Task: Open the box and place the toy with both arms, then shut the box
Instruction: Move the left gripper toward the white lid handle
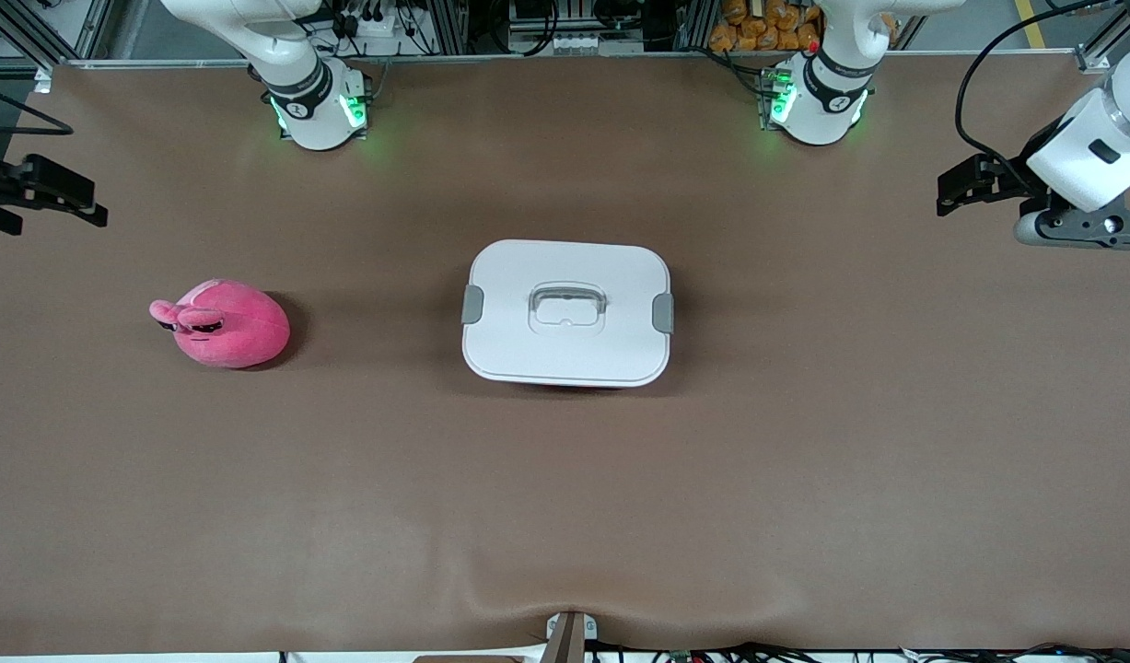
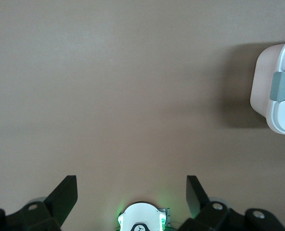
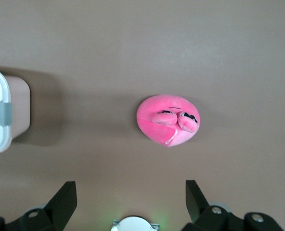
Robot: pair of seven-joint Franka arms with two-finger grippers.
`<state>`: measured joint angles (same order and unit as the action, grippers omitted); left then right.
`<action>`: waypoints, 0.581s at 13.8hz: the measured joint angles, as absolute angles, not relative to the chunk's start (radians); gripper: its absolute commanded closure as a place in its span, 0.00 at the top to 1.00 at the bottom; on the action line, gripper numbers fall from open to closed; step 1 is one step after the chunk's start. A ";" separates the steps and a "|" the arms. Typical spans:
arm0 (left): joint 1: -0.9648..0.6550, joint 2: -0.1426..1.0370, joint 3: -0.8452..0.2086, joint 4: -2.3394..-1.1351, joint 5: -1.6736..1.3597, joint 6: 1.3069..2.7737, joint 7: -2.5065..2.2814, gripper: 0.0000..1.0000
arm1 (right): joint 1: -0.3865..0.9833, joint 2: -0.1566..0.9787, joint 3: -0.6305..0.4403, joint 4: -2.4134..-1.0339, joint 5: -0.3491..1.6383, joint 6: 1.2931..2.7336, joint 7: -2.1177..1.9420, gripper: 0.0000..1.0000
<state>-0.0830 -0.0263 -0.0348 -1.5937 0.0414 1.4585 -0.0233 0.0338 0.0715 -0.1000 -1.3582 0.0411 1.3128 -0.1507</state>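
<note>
The box (image 1: 566, 313) stands shut in the middle of the table, its white lid on, a grey clip at each end and a recessed handle in the centre. Its pale-pink wall shows in the left wrist view (image 2: 265, 82) and the right wrist view (image 3: 18, 108). The hot-pink plush toy (image 1: 222, 323) lies on the table toward the right arm's end; it also shows in the right wrist view (image 3: 167, 120). My left gripper (image 1: 953, 191) hangs open and empty over the table's left-arm end. My right gripper (image 1: 76, 204) hangs open and empty over the right-arm end, above and apart from the toy.
The brown table mat (image 1: 565, 497) is bare apart from the box and toy. The arm bases (image 1: 318, 106) (image 1: 815, 101) stand along the table edge farthest from the front camera. A small bracket (image 1: 569, 635) sits at the nearest edge.
</note>
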 measured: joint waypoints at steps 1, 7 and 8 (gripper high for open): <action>-0.083 -0.024 -0.035 -1.594 0.041 1.459 -0.023 1.00 | 0.018 0.071 -0.100 -1.358 0.043 1.311 -0.174 1.00; -0.091 -0.006 -0.038 -1.568 0.041 1.467 -0.023 1.00 | -0.010 0.070 -0.096 -1.355 0.058 1.328 -0.220 1.00; -0.095 0.009 -0.043 -1.544 0.041 1.468 -0.023 1.00 | -0.010 0.070 -0.095 -1.355 0.058 1.329 -0.220 1.00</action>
